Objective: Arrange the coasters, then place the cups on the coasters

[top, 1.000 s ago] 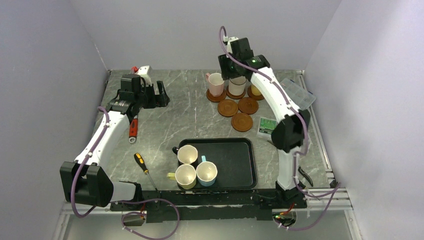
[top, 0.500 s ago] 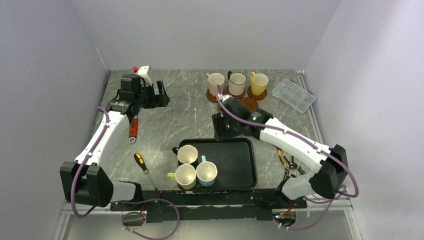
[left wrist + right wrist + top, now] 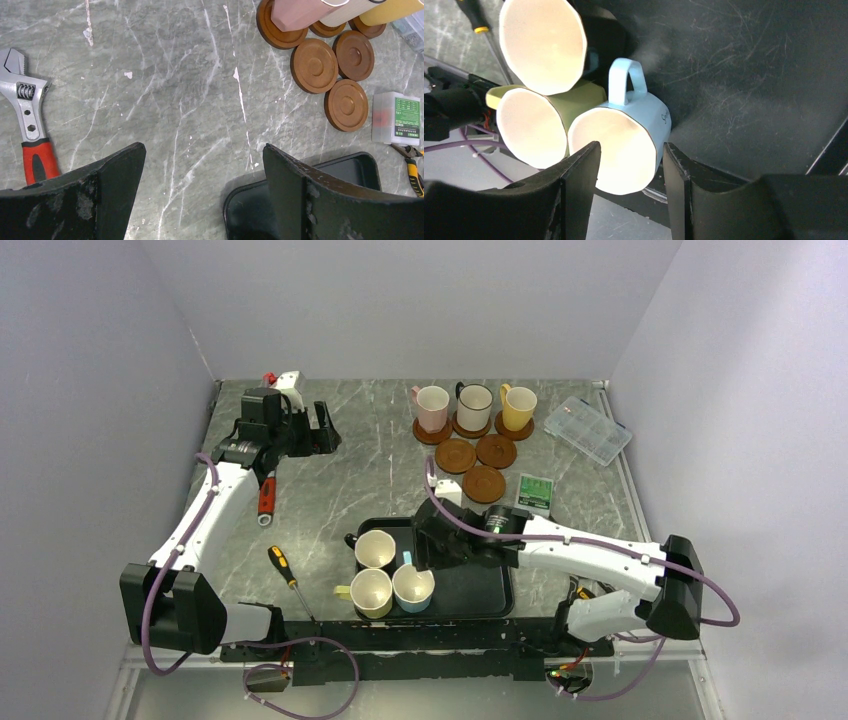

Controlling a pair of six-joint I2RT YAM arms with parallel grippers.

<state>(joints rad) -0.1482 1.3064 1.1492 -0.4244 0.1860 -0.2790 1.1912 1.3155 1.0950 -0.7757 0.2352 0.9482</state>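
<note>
Pinch the light blue cup [image 3: 624, 130], probably light, rigid, slick and chippable, by its rim wall using the half-open, empty right gripper [image 3: 630, 147]; left gripper [image 3: 203, 150] gaping, empty.

The worktop [image 3: 175, 100] under the left gripper [image 3: 202, 150] is showing as a grey stone-look surface with white veins, smooth and dull. That gripper's black fingers [image 3: 115, 170] are looking matt and scuffed, with pale wear marks. Ahead of it to the right, the coasters [image 3: 314, 65] are reading as smooth reddish-brown wood with a soft sheen. To its left, the wrench [image 3: 22, 100] is showing bright bare metal and a red grip. Just ahead of the right gripper [image 3: 630, 150], the light blue cup [image 3: 644, 117] is gleaming like glazed ceramic, while the black tray [image 3: 749, 75] is looking matt and finely scratched.
</note>
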